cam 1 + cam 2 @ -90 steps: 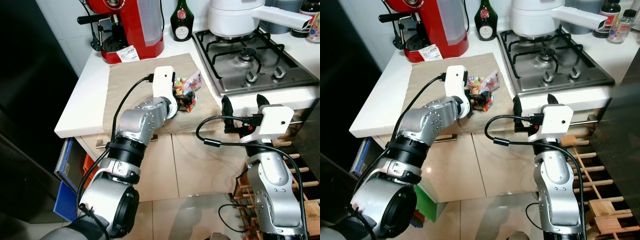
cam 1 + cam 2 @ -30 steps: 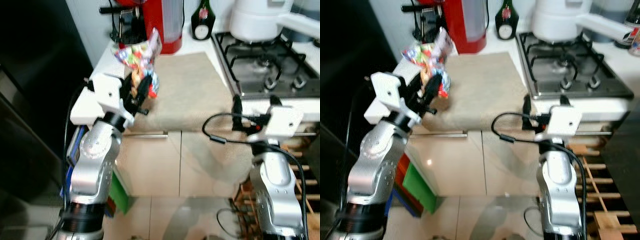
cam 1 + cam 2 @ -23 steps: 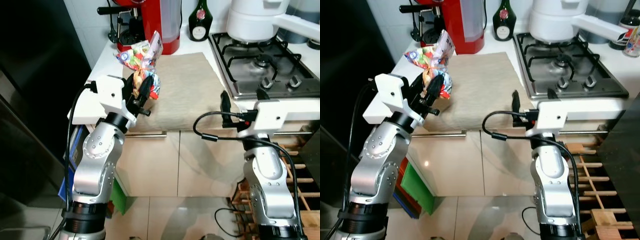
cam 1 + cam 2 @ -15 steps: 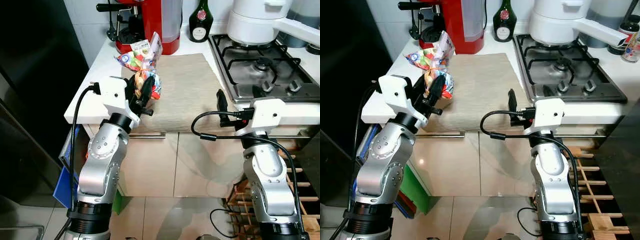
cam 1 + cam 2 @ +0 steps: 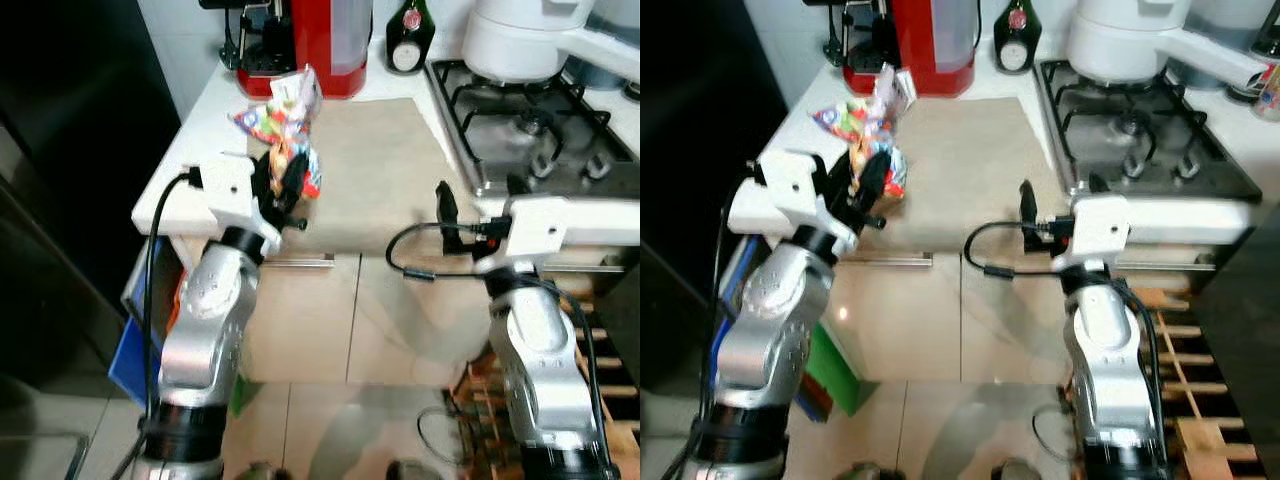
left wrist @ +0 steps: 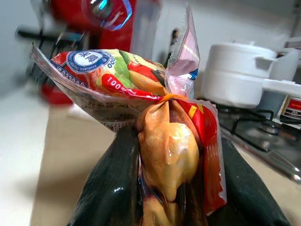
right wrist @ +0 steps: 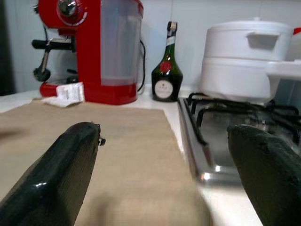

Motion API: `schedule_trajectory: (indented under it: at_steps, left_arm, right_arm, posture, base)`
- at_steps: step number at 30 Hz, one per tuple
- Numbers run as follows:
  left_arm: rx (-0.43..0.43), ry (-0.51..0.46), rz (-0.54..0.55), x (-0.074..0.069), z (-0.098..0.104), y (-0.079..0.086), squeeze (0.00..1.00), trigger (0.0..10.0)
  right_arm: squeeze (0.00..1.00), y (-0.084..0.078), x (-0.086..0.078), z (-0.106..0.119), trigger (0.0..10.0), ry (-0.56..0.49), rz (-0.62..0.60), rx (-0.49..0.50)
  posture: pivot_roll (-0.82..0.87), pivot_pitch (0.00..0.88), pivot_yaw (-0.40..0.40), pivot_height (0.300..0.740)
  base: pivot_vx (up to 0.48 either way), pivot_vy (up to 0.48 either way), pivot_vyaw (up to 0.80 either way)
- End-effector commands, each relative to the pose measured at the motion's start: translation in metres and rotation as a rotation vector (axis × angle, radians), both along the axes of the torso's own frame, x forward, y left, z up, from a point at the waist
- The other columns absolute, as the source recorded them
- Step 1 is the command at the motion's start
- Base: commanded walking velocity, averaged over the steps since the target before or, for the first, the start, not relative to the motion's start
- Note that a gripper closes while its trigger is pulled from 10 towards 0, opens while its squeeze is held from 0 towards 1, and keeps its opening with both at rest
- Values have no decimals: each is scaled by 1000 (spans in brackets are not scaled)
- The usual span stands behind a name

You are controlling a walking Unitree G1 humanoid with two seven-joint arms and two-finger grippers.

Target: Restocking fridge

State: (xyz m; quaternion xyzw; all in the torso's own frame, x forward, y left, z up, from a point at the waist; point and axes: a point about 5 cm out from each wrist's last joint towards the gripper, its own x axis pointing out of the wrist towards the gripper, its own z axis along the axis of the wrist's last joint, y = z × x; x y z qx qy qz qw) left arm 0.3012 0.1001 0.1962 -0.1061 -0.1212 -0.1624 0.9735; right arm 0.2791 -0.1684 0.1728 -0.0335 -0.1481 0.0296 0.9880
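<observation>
Left eye view: left gripper clamps a tied snack bag above the beige mat's left edge. Right gripper hangs spread and empty off the mat's front corner. Advice: keep squeeze firm below the knot, carry bag upright toward fridge.

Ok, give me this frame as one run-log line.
left gripper: shut on snack bag, held above beige mat | right gripper: open, empty, at counter edge

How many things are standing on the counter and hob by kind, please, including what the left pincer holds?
Red coffee machine: 1
Green bottle: 1
White pot: 1
Beige mat: 1
Snack bag in the left pincer: 1
Jars by the hob: at least 2
Grey container: 1
Total: at least 8
</observation>
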Motion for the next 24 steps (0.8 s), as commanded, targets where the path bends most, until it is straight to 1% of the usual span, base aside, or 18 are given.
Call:
schedule_trajectory:
  at_steps: [1, 8, 22, 24]
  left_arm:
    - [-20, 3, 6, 2, 3, 2, 0, 10000]
    - [-14, -11, -10, 2, 6, -2, 0, 10000]
    - [-9, -4, -20, 3, 5, -3, 0, 10000]
    - [-6, -4, -19, 4, 4, -3, 0, 10000]
  right_arm:
    - [0, -1, -1, -4, 10000, 25, 7, 18]
    - [0, -3, -1, -6, 10000, 38, 3, 20]
    - [0, -5, 0, -5, 10000, 36, 2, 17]
    - [0, -5, 0, -6, 10000, 51, 2, 5]
  posture:
    - [-158, 0, 56, 740]
    - [-163, 0, 54, 740]
    - [-166, 0, 52, 740]
    - [-167, 0, 52, 740]
  base:
    - [-469, 0, 0]
    - [-469, 0, 0]
    - [-456, 0, 0]
    - [0, 0, -400]
